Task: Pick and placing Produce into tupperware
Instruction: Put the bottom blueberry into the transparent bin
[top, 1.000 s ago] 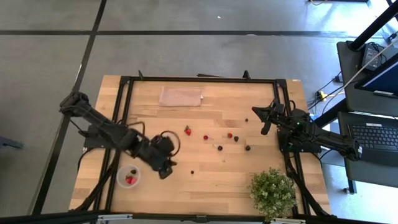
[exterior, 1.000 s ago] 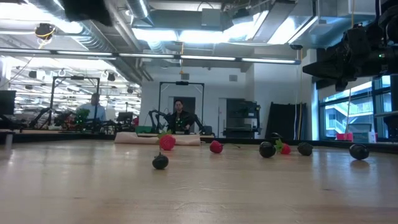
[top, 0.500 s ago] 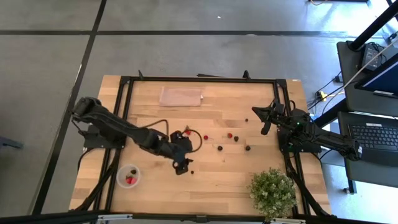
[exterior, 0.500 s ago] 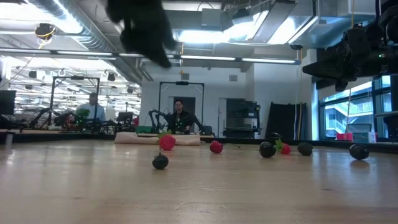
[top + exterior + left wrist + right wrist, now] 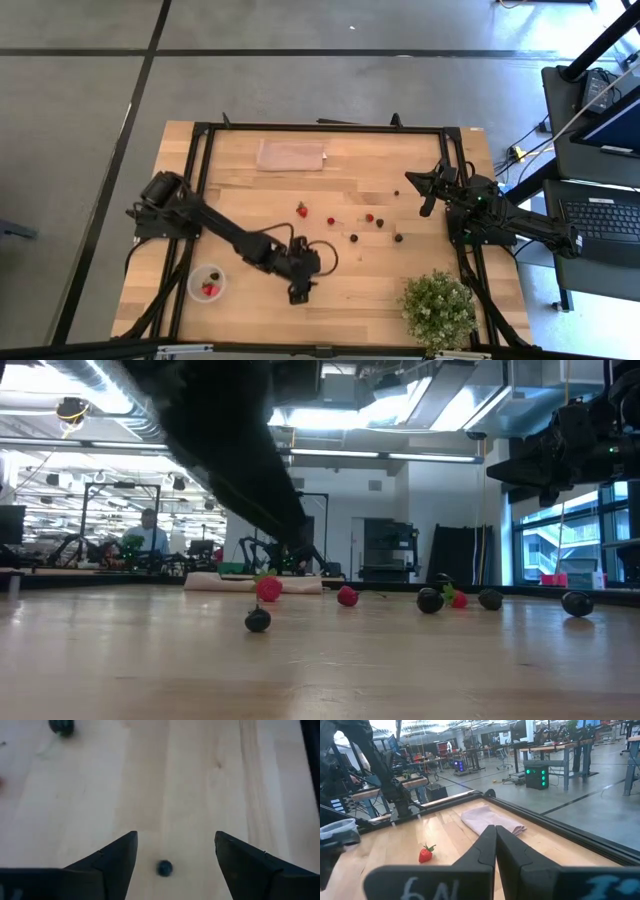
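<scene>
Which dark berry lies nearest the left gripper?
The lone dark berry between the open left gripper fingers; the other dark berries lie farther toward the right arm.

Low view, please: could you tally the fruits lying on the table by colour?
Red strawberries: 3
Dark berries: 4
Total: 7
</scene>
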Available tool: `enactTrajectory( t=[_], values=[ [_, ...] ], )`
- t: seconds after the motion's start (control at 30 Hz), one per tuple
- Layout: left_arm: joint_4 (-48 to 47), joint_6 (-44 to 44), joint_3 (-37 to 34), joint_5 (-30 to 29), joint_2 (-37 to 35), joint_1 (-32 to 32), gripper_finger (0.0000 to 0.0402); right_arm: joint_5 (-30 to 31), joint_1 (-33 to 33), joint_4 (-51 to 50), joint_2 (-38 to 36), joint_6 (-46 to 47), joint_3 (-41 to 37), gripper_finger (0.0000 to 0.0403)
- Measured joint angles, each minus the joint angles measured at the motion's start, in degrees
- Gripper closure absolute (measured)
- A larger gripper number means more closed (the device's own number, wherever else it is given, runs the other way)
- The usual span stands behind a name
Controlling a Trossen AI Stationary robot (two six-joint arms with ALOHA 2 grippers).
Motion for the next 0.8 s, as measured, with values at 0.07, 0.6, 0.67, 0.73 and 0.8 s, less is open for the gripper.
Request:
enactTrajectory(
  t=[0.07,0.6,0.67,0.73,0.8],
  values=[
    [1.35,-2.79,-0.84,-2.55,0.13,-1.34,0.015,-0.02,-0.02,0.0,0.02,0.05,0.02,0.0389],
    [26.99,-18.06,-15.05,-25.4,-0.42,-8.79,0.0158,-0.5,0.0,-0.1,0.01,0.77,0.0,0.0389],
    [29.76,-18.1,-16.62,-28.04,-0.42,-9.68,0.0162,-0.5,-0.01,-0.11,0.0,1.42,0.02,0.0389],
    [31.09,-18.11,-17.66,-29.43,-0.42,-10.42,0.0166,-0.52,0.0,-0.11,0.0,1.53,0.0,0.0389],
    [31.49,-18.1,-18.04,-29.96,-0.4,-11.0,0.017,-0.52,-0.01,-0.1,0.0,1.54,0.01,0.0389]
  ],
)
